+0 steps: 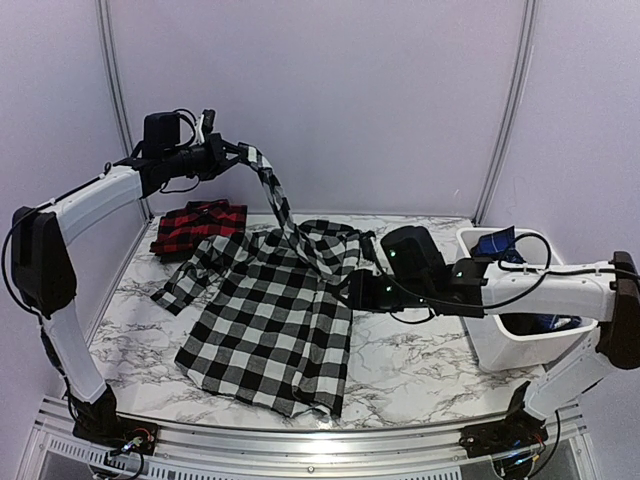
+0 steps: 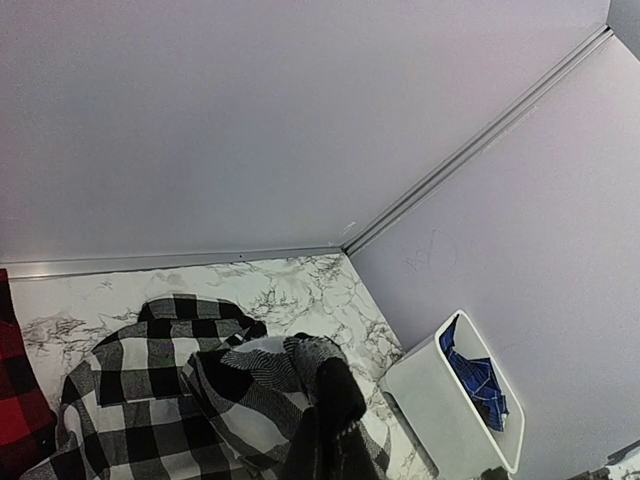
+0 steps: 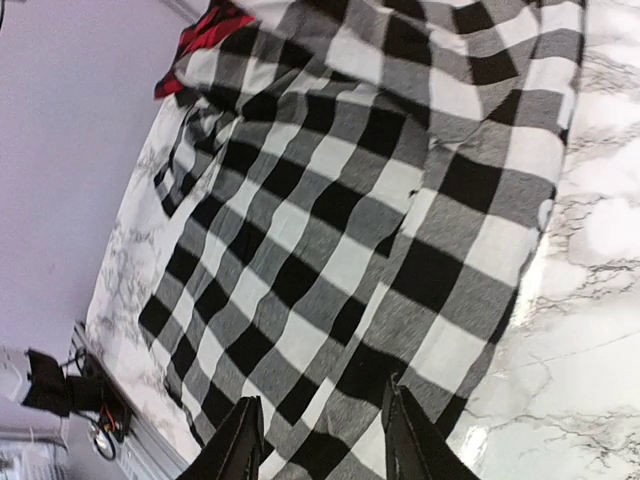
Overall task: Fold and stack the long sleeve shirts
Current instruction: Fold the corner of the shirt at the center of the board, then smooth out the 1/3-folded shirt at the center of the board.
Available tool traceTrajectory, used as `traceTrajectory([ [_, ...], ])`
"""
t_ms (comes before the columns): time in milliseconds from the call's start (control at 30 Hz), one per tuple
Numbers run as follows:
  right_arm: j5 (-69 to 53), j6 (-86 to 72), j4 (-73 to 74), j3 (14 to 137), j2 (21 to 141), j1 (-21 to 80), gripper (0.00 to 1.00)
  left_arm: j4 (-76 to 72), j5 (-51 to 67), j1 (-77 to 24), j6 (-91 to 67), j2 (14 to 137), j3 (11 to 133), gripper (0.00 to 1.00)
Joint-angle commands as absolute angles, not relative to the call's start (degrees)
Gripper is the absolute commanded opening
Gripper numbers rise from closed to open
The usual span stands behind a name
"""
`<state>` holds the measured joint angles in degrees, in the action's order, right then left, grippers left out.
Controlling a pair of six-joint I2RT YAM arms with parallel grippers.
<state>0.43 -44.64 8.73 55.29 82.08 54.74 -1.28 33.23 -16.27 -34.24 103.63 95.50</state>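
The black-and-white long sleeve shirt (image 1: pixel 268 322) lies spread on the marble table (image 1: pixel 420 365). One of its sleeves (image 1: pixel 278 205) is pulled up taut to my left gripper (image 1: pixel 232 153), which is shut on the sleeve's end high above the table's back left. In the left wrist view the bunched sleeve (image 2: pixel 322 405) hides the fingers. The red-and-black long sleeve shirt (image 1: pixel 197 226) lies folded at the back left. My right gripper (image 1: pixel 356 291) hovers low at the checked shirt's right edge. It is open, both fingers (image 3: pixel 242 442) above the cloth (image 3: pixel 330 230), with nothing between them.
A white bin (image 1: pixel 497 335) with blue cloth (image 1: pixel 495 243) in it stands at the right, beside the right arm; it also shows in the left wrist view (image 2: pixel 440 405). Walls close in at the back and sides. A metal rail (image 1: pixel 300 435) runs along the near edge.
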Motion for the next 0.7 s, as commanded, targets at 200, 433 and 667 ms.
traceTrajectory([
  [200,-3.95,-39.17,6.8,60.67,90.52,48.83,0.24,-0.46,33.72,-15.87,-32.69,103.93,96.84,0.0],
  [433,-7.1,-42.15,-0.43,59.97,97.66,51.78,0.2,-0.52,36.6,-16.07,-32.26,103.15,94.53,0.0],
  [667,-9.29,-43.24,-4.99,62.48,107.63,52.73,0.15,-0.69,37.33,-16.17,-32.08,99.25,88.15,0.0],
])
